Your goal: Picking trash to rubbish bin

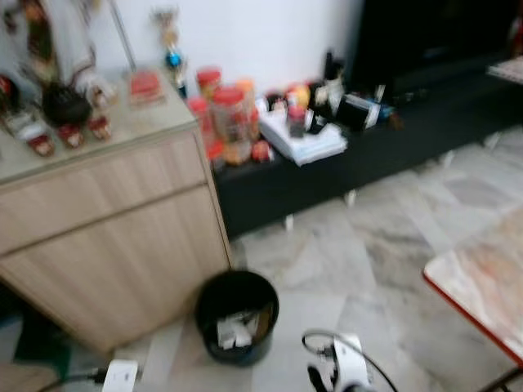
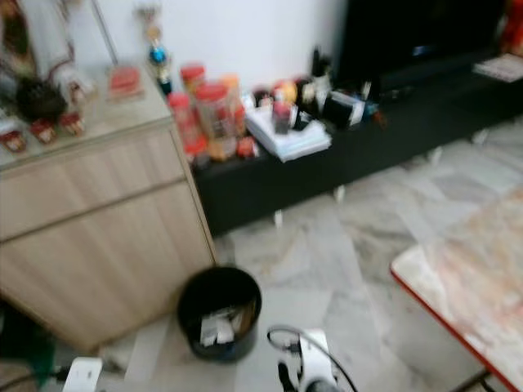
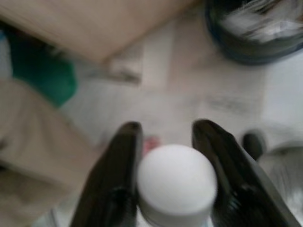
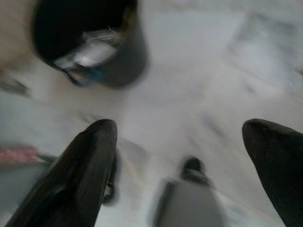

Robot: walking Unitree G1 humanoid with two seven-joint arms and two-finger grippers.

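Fingers of my left gripper [image 3: 165, 142] are clamped on a white round-topped bottle [image 3: 176, 182] above the floor. Ahead, the black rubbish bin [image 1: 237, 317] with paper inside stands beside the wooden cabinet [image 1: 114, 229]. My right gripper [image 4: 182, 137] is spread wide, holding nothing.

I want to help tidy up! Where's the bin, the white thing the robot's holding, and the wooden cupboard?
bin [image 1: 214, 287]: left eye view, its black rim.
white thing [image 3: 176, 177]: left wrist view, its rounded top.
wooden cupboard [image 1: 122, 245]: left eye view, its front panel.
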